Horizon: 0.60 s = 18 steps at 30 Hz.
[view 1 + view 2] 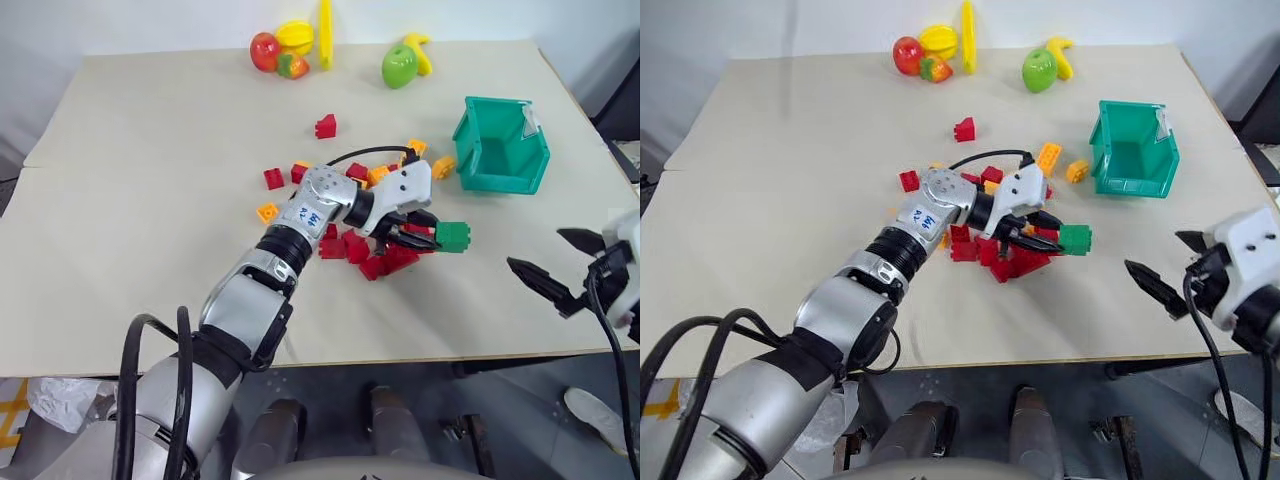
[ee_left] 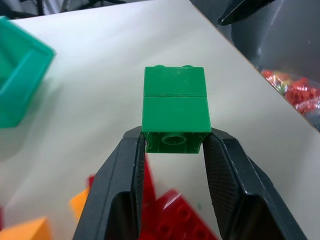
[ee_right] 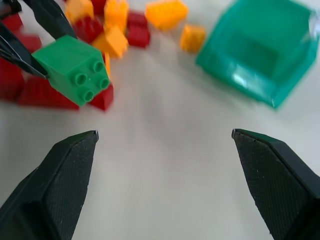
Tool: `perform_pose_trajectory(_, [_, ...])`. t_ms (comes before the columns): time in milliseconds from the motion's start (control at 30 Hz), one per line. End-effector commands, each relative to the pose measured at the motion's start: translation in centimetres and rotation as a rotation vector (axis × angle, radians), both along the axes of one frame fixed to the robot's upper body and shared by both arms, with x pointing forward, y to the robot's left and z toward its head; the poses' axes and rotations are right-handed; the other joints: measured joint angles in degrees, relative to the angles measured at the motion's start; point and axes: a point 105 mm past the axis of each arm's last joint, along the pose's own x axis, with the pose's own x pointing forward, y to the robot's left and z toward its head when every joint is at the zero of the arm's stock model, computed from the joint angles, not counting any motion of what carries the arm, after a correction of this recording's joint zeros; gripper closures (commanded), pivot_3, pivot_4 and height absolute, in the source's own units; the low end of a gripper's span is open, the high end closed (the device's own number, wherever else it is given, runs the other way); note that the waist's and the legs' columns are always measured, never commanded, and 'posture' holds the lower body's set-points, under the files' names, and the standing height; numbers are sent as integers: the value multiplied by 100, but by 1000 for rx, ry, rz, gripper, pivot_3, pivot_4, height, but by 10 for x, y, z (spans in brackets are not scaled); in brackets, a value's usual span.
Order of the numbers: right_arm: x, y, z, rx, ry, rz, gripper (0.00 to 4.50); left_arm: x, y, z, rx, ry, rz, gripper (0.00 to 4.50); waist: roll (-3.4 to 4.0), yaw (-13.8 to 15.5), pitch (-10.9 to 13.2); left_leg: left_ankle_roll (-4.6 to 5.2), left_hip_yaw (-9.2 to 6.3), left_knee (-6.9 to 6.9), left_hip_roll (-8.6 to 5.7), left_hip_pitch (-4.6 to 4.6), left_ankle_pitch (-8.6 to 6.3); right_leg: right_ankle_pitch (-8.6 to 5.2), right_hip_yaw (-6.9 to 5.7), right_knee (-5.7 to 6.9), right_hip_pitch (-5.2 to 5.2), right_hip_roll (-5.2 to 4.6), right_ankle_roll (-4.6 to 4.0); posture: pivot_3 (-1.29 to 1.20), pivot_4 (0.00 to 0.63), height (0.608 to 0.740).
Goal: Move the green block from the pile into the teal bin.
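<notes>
The green block (image 2: 175, 107) is a bright green plastic brick with round studs on one face and a hollow tube on the opposite face, chunky and square. It sits pinched between the two black fingers of the left end effector (image 1: 428, 232), clamped on opposite sides, and hangs just above the desk (image 1: 150, 200) at the near right edge of the pile (image 1: 360, 250), between the pile and the teal bin (image 1: 500, 145). The pile is a loose scatter of red and yellow-orange bricks, with one red brick (image 1: 325, 126) lying apart toward the far side.

Over to the teal bin: it stands on the desk to the right of the pile, well apart from the block, with a white label on its rim. Its inside looks bare teal plastic, nothing in it.

The right end effector (image 1: 553, 263) hovers near the desk's near right edge, its fingers spread wide apart, gripping nothing.
</notes>
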Motion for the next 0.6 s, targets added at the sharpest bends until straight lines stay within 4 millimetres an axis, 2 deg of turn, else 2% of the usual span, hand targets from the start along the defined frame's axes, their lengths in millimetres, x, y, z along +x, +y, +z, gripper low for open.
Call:
perform_pose_trajectory(33, [-8,3,13,-27,-64,-4,0,-7,-16,-2,2,-18,-9,3127,-1,4,1,3,3,1,0,-1,0,6,3,-5,-1,0,2,0,150,740])
perform_pose_trajectory(67, [-9,5,12,-24,-61,-4,0,-7,-16,-5,14,-10,-2,2409,-1,-1,1,4,4,1,3,0,1,12,6,-9,-2,2,1,0,150,740])
perform_pose_trajectory(167, [-12,7,9,-23,-53,-6,0,-5,-15,-5,8,-9,9,1590,-2,15,1,6,16,0,9,8,1,24,9,-17,1,3,-3,0,150,740])
perform_pose_trajectory(333, [-15,10,7,-22,-37,-6,0,5,-2,10,-73,5,45,31,-1,66,1,9,18,2,8,6,3,32,12,-23,1,3,0,0,150,740])
perform_pose_trajectory(400, [-17,13,4,-28,-18,3,0,11,6,14,-105,4,68,31,-1,70,1,9,18,2,8,5,3,33,12,-25,1,3,1,0,150,740])
perform_pose_trajectory(600, [-37,15,-2,-62,84,16,0,31,61,32,-218,21,129,31,1,43,0,8,22,-1,15,7,3,35,16,-23,-3,9,-2,0,150,740])
